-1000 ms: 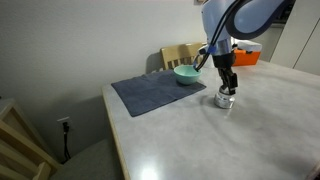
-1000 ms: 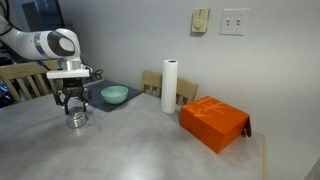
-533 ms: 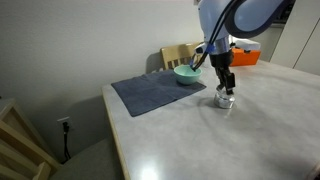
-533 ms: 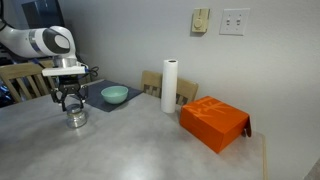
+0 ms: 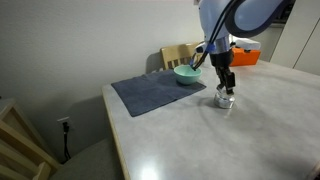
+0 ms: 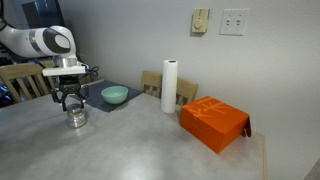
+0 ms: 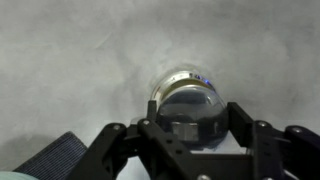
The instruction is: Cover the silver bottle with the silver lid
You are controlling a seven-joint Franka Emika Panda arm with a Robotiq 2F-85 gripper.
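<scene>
The silver bottle (image 5: 225, 101) (image 6: 76, 119) stands upright on the grey table, beside the mat. My gripper (image 5: 227, 88) (image 6: 70, 103) hangs straight over it, pointing down. In the wrist view my gripper (image 7: 193, 121) is shut on the silver lid (image 7: 190, 108), a round shiny disc held between the two fingers. The bottle's rim (image 7: 183, 78) shows just beyond the lid's far edge, so the lid sits over the bottle a little off centre. I cannot tell whether the lid touches the rim.
A teal bowl (image 5: 186, 74) (image 6: 114, 94) sits on a dark grey mat (image 5: 148, 93) (image 6: 97, 96) close to the bottle. A tall white roll (image 6: 170, 86) and an orange box (image 6: 213, 123) stand further along the table. A wooden chair (image 5: 178, 55) is behind the table.
My gripper has shifted slightly sideways over the bottle since a second ago, and has held still for the last half second. The bottle has not moved.
</scene>
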